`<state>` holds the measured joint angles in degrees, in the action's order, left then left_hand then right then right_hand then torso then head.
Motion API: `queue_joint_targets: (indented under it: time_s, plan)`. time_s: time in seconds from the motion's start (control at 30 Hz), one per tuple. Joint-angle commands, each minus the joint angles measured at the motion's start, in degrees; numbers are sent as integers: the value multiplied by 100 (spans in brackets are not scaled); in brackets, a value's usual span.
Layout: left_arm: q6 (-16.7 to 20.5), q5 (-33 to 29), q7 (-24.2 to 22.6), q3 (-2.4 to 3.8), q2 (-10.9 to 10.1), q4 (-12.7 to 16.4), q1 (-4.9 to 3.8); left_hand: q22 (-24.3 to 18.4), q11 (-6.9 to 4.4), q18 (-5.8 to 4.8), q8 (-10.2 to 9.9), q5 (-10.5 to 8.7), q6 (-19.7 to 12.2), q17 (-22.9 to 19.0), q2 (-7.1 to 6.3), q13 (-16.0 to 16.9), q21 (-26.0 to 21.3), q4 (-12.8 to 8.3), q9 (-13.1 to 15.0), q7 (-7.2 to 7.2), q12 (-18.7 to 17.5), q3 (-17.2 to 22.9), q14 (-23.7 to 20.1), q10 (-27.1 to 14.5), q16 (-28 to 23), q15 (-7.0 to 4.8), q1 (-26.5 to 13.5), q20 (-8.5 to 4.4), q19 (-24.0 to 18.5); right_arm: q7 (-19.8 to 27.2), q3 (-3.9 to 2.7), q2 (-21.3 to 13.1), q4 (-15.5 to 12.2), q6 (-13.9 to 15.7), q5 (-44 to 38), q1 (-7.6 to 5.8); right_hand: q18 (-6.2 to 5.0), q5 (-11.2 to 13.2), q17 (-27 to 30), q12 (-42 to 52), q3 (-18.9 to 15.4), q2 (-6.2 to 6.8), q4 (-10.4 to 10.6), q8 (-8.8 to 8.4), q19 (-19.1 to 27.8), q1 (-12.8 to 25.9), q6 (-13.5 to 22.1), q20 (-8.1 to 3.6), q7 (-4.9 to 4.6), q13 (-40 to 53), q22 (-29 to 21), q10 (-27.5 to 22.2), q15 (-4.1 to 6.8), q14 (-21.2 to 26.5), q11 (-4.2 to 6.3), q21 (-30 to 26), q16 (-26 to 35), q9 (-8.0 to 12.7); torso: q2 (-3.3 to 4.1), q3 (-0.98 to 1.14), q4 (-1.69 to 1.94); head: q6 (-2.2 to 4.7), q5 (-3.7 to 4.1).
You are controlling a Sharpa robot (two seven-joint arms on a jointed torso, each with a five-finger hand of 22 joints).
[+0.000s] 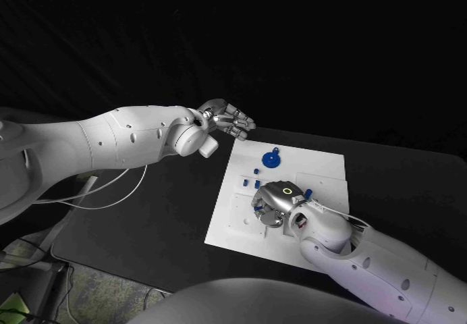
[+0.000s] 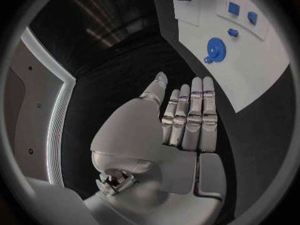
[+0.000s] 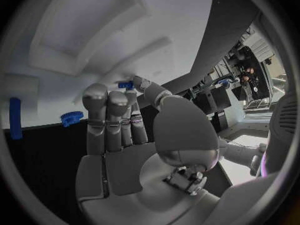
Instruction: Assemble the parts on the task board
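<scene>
Task board [image 1: 321, 162]: white plate lying flat at the middle of the black tabletop [image 1: 146, 229], with raised pads and recesses on its face.

Blue gear [image 1: 270, 160]: lies on the far part of the board, flat by the look of it; whether it sits on a peg cannot be told. The left wrist view shows it [image 2: 215, 49] with a small tab at its rim.

Small blue parts [image 1: 248, 183]: several stand or lie near the board's left edge and beside the right hand; the left wrist view shows three of them on raised pads. Which are seated and which loose cannot be told.

Left hand [image 1: 226, 120]: hovers off the board's far left corner, fingers [image 2: 194, 115] straight and close together, holding nothing.

Right hand [image 1: 277, 202]: low over the board's middle, fingers [image 3: 106, 115] curled in toward the thumb; a small blue piece [image 3: 125, 85] shows at the fingertips, but a hold on it cannot be confirmed.

Progress, as a judgement: assembly appears partial; parts are spread about the board, the gear apart from the rest, and work remains.
</scene>
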<state>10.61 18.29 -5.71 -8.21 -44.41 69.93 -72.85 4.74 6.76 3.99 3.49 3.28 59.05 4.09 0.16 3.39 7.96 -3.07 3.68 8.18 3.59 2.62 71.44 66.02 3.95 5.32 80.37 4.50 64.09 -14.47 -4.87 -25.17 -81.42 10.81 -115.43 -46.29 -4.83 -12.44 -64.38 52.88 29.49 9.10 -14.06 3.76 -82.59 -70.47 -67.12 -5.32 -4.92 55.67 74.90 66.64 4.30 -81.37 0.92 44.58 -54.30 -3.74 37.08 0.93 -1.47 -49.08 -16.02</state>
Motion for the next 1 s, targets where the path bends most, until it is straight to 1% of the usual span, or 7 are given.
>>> queue_joint_targets:
  time_s: [0.03, 0.4, 0.5, 0.63, 0.73, 0.83, 1.0]
  plan:
    - [-73, 14, 12, 3, 6, 11, -8, -9, 1, 22, 18, 27, -37, 2, -46, -5, 27, 2, -6, 1, -9, 47, -32, -23, -16, -6, -3, -4, -28, -138, 31, -20, 47, -275, -98, 38, -41, -24, 7, -38, -15, 14, 19, -21, 6, 34, 49, -7, 10, -6, 471, -31, 6, 33, -1, -31, 32, 3, 2, 1, -2, 1, -4]
    - [-86, 30, 37, 1, 3, 8, -8, -9, 1, 22, 18, 27, -37, 2, -46, -5, 27, 2, -6, 1, -9, 47, -32, -23, -16, -6, -3, -4, -28, -162, 30, -30, 58, -274, -105, 38, -43, -29, 7, -32, 11, 3, 27, -18, -12, 24, 56, -6, 8, -14, 477, -24, 6, 27, -2, -30, 23, 1, 1, 0, 1, 1, 1]
    - [-92, 37, 47, 0, 2, 9, -8, -9, 0, 23, 18, 38, -35, 2, -45, -6, 31, 3, -6, 0, -9, 63, -32, -23, -16, -7, 10, -5, -29, -171, 30, -31, 59, -284, -108, 39, -40, -26, 0, -5, 11, 0, 35, -15, -20, 27, 6, -9, 21, 3, 482, -3, 11, 21, 7, -15, 10, -6, 1, 0, 1, 1, 1]
    - [-96, 45, 57, 0, 1, 10, -8, -9, 0, 23, 18, 38, -35, 2, -45, -6, 31, 3, -6, 0, -9, 63, -32, -23, -16, -7, 10, -5, -29, -183, 30, -29, 68, -264, -121, 39, -25, -1, -37, 48, 84, -53, 42, -16, -43, 21, -155, -31, 59, 43, 503, 66, 34, 1, 36, 68, -44, -28, 1, -1, 0, 6, 1]
    - [-94, 52, 61, -1, -2, 12, -8, -8, 1, 23, 19, 48, -31, 2, -45, -6, 33, 4, -6, -1, -9, 78, -32, -24, -15, -7, 12, -5, -31, -174, 30, -34, 77, -179, -108, 39, -9, 98, -66, 98, 314, -96, 34, -15, -63, 48, -244, -54, 77, 98, 523, 140, 53, -18, 56, 173, -81, -36, 1, -1, 0, 6, 1]
    - [-89, 81, 60, -1, -6, 14, -8, -8, 1, 23, 19, 48, -31, 2, -45, -6, 33, 4, -6, -1, -9, 78, -32, -24, -15, -7, 12, -5, -31, -161, 30, -41, 77, -81, -84, 40, 3, 375, -90, 108, 434, -152, 80, -13, -80, 66, -311, -65, 92, 115, 533, 184, 64, -44, 70, 241, -116, -49, 1, -1, 0, 6, 1]
    - [-86, 114, 60, -1, -10, 17, -8, -8, 0, 24, 19, 58, -28, 1, -45, -6, 34, -1, -5, -3, -10, 89, -33, -24, -16, -8, 21, -7, -32, -137, 29, -57, 63, 84, -47, 41, 9, 372, -118, 104, 507, -119, 107, -10, -94, 73, -348, -77, 102, 136, 542, 224, 74, -61, 80, 303, -142, -65, 2, 0, 0, 12, 3]
